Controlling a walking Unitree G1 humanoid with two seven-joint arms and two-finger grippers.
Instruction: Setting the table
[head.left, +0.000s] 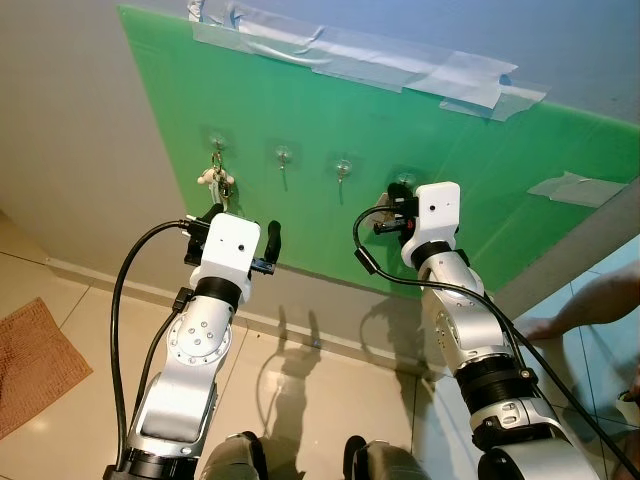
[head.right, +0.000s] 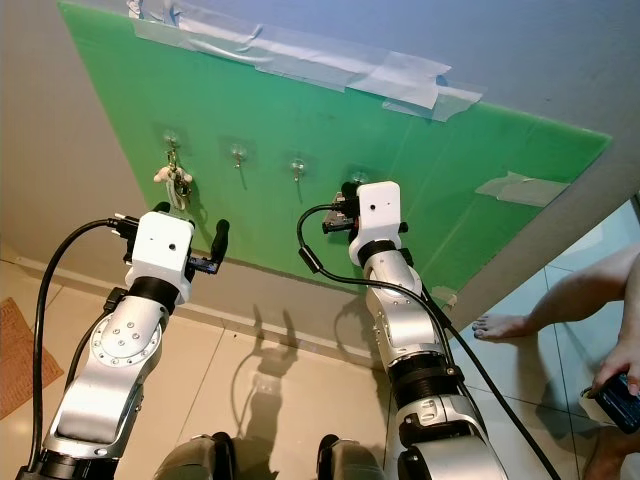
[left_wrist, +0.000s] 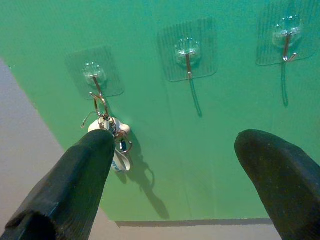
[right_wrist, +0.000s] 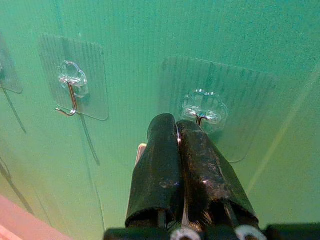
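A green board (head.left: 330, 120) is taped to the wall and carries several clear stick-on hooks. A bunch of keys (left_wrist: 112, 135) with a pale tag hangs from the leftmost hook (left_wrist: 94, 72). My left gripper (left_wrist: 177, 142) is open just short of the board, one finger beside the keys without touching them. My right gripper (right_wrist: 177, 125) is shut, its tips right under the rightmost hook (right_wrist: 202, 109). A thin metal ring shows between its fingers and a pale tag (right_wrist: 140, 150) peeks out beside them. The two middle hooks (head.left: 284, 155) (head.left: 343, 167) are bare.
A person stands at the right, with a bare foot (head.right: 500, 325) on the tiles and a hand holding a dark device (head.right: 615, 395). A brown mat (head.left: 30, 350) lies on the floor at the left. The wall's skirting runs below the board.
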